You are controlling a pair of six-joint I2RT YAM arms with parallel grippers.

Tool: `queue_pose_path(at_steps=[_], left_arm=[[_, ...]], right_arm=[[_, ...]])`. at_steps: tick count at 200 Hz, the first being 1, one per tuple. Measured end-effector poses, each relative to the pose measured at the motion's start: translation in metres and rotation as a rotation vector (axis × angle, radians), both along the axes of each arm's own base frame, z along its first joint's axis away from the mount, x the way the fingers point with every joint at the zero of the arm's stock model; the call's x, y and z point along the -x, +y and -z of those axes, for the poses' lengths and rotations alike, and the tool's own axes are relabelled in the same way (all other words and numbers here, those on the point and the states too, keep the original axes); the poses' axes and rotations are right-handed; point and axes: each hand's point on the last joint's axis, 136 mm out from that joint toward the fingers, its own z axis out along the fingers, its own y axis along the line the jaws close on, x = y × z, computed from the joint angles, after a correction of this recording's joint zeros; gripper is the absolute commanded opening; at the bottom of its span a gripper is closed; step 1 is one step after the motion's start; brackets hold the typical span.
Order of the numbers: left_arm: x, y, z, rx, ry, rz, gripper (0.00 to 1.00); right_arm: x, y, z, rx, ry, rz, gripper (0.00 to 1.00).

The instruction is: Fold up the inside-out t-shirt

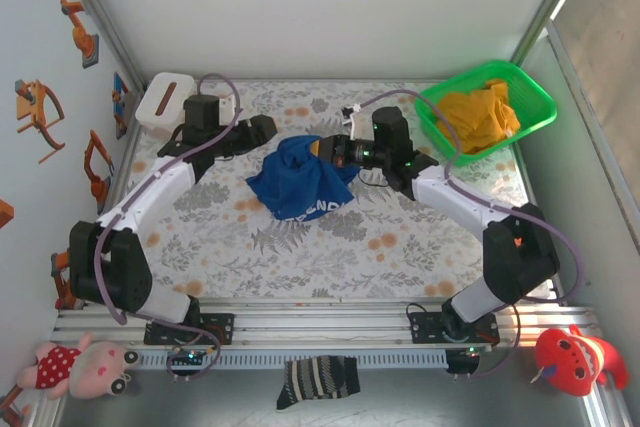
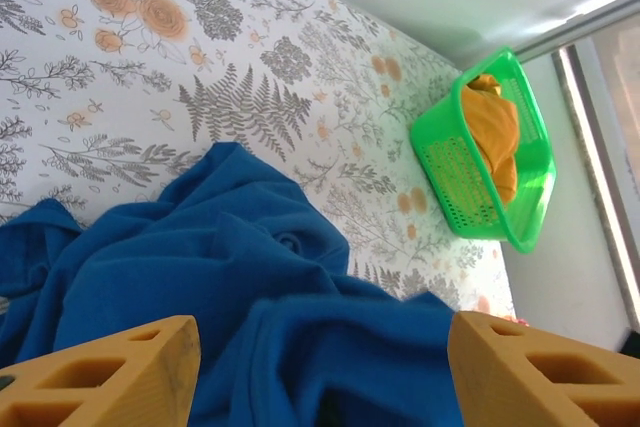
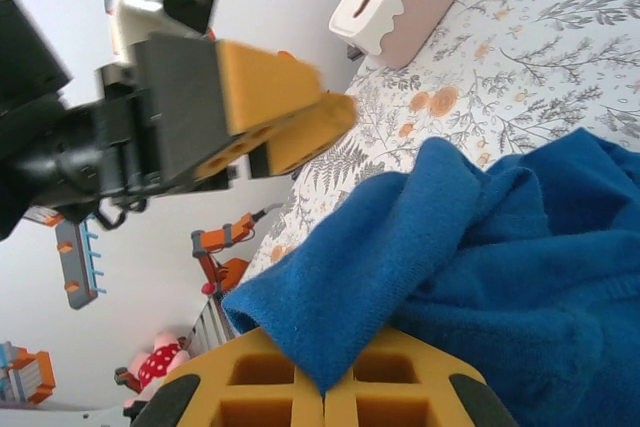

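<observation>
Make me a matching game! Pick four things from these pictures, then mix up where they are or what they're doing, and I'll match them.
Things:
1. blue t-shirt
2. green basket
3. white box
4. right gripper

Places and states:
A. at the far left corner of the table
B. jaws shut on a fold of blue cloth
C. holds a yellow-orange garment
D. crumpled in a heap mid-table

Right pairs: 1-D, 2-C, 3-A, 4-B.
</observation>
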Motion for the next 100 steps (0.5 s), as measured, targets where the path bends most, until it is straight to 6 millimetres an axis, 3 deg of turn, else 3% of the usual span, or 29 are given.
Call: queue_pose_path(at_steps=[33, 54, 74, 100], left_arm=[[0.038, -0.004, -0.023, 0.021, -0.069, 0.027, 0.46], [0.058, -0.026, -0.027, 0.017, -0.091, 0.098, 0.45], [0.067, -0.044, -0.016, -0.003, -0.074, 0.157, 0.48], [0.060, -0.049, 0.010, -0.051, -0.033, 0.159, 0.49]], right_arm=[[-0.007, -0.006, 0.003, -0.018, 0.017, 0.026, 0.00], [-0.010, -0.007, 0.000, -0.033, 0.015, 0.035, 0.00], [-0.012, -0.008, 0.000, -0.039, 0.016, 0.040, 0.00], [-0.013, -0.008, 0.000, -0.045, 0.025, 0.043, 0.00]])
